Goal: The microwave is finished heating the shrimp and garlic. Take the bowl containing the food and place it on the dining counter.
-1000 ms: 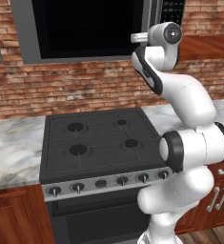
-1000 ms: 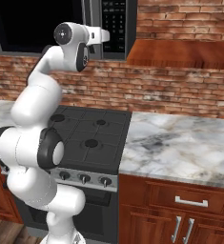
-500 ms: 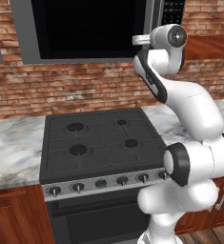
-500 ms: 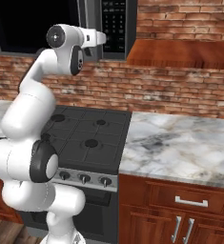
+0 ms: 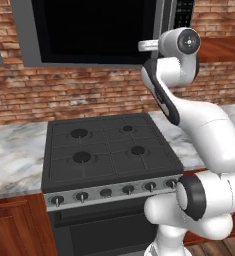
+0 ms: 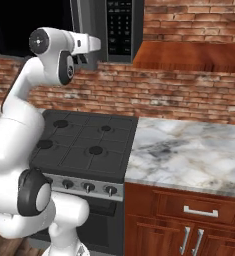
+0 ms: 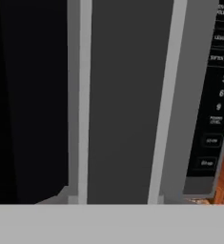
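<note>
**A:** Above the black stove (image 5: 109,150), what is the arm reaching at?

**B:** At the microwave (image 5: 94,30), which is set into the brick wall (image 5: 64,95). The hand is raised to the level of the door's right side, beside the long grey handle (image 6: 80,22). In the right base view the gripper (image 6: 82,59) sits in front of the microwave's lower part, close against the handle.

**A:** Are the fingers together or apart?

**B:** I cannot tell. The fingertips are tiny and dark in the right base view, and the hand view gives no sight of them. Whether they touch the handle is unclear too.

**A:** What does the hand view give?

**B:** A close look at the door: the black glass (image 7: 27,95) on one side, then the grey handle as a vertical strip, then the keypad panel (image 7: 213,105) with white digits and buttons at the far side.

**A:** Is the door open?

**B:** It looks slightly open; the door has begun to swing out from the front.

**A:** And the bowl with the shrimp and garlic?

**B:** Nothing can be made out through the dark glass.

**A:** What lies around the stove?

**B:** A marble worktop (image 6: 189,155) on both sides, over reddish-brown cabinets (image 6: 189,220) with silver handles.
</note>
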